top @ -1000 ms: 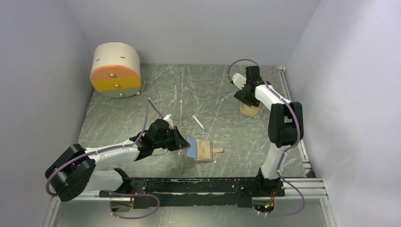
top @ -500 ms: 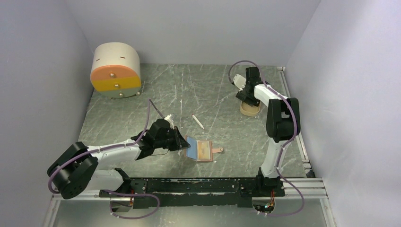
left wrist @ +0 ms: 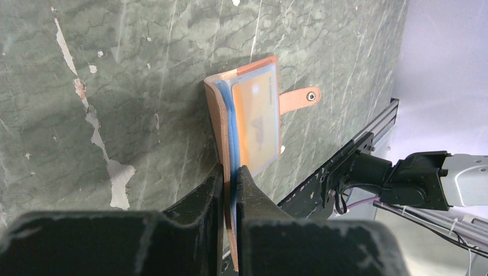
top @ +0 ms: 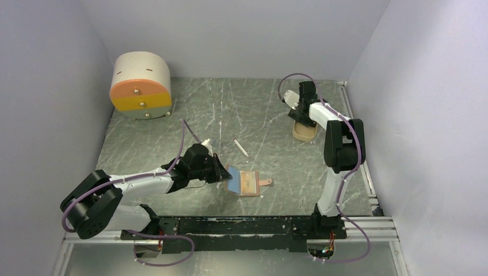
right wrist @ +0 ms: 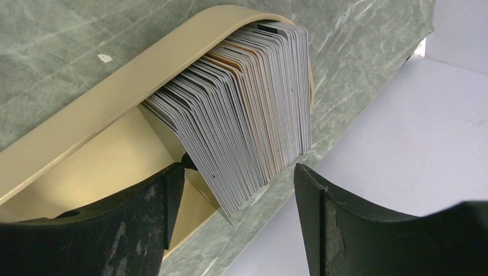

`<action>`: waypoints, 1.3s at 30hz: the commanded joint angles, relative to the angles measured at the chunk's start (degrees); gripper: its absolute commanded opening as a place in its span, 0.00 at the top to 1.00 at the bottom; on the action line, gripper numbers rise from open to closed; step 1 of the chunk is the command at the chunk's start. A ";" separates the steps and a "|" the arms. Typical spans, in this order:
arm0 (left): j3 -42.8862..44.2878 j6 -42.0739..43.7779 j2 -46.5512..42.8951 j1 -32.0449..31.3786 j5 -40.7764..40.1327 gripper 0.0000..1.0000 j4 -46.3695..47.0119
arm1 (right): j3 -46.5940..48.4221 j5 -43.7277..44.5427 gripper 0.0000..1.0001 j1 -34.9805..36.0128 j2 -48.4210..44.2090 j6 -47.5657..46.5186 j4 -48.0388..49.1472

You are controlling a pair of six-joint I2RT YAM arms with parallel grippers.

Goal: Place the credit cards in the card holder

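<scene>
Marble table [top: 259, 103]: right gripper [right wrist: 237, 172] narrowing around credit cards [right wrist: 247, 115]; card holder [left wrist: 256, 121] unmoved.

1 card holder [top: 248, 183], open. 1 white stick [top: 240, 148] just beyond it. 1 beige tray [top: 305, 137] far right-back of holder, w/ credit cards [right wrist: 253, 109] stacked on edge: dozens, too many to count. 1 round drawer box [top: 141, 85] far left-back of holder. 2 arms [top: 144, 183].

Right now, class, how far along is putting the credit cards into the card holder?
Done: the left gripper is clamped on the edge of the card holder, whose clear sleeve seems to show one card. In hand: the right gripper straddles the credit cards stacked in the beige dish, jaws open. Left: gripping a card, carrying, inserting.
</scene>
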 commanded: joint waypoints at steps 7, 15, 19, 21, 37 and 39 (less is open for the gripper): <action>1.48 0.07 0.34 0.21 1.76 0.91 2.24 | 2.24 -0.18 0.42 -0.42 -1.17 0.09 -0.19; 1.31 -0.11 0.20 0.25 1.94 0.91 2.48 | 2.85 -0.95 0.56 -0.42 -2.99 0.26 -1.41; 1.54 -0.15 0.34 0.25 2.03 0.91 2.42 | 3.15 -0.83 0.61 -0.40 -3.05 0.17 -1.97; 1.47 -0.22 0.42 0.21 2.05 0.91 2.51 | 3.20 -0.88 0.62 -0.42 -3.17 0.01 -1.98; 1.81 -0.57 2.06 0.24 2.94 0.91 3.79 | 4.77 -3.96 0.94 0.38 -3.74 2.51 -9.08; 2.12 -0.30 2.29 0.22 3.07 0.91 3.64 | 4.15 -4.83 0.98 1.02 -4.52 3.63 -10.85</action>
